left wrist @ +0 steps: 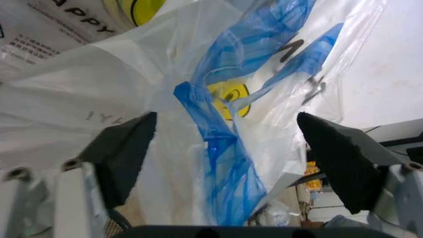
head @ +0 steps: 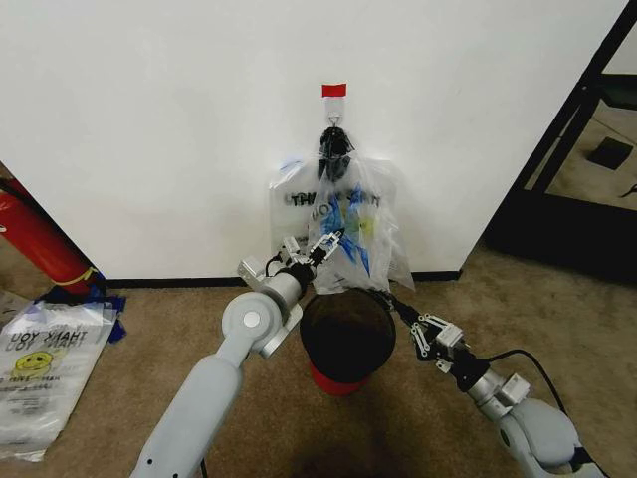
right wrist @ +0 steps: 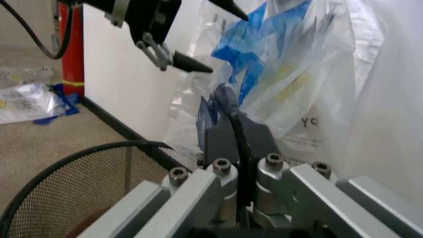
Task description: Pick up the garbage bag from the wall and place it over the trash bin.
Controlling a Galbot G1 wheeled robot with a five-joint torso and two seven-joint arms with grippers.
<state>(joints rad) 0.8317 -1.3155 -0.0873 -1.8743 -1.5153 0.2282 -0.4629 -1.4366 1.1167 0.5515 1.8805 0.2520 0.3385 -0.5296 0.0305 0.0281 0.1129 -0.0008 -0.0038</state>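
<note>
Pick-up step: left gripper (head: 320,245) spread open at garbage bag (head: 348,234), centre frame. Closing on plastic needed. Right gripper (head: 396,305): shut.

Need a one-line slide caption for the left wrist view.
Open left gripper straddling the hanging garbage bag's blue-edged folds above the trash bin.

clear blue-edged garbage bag (head: 348,234), black trash bin (head: 347,335)

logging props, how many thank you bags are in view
At least 2: one garbage bag hanging from the clip on the wall, one lying on the carpet at left. More may hang behind.
</note>
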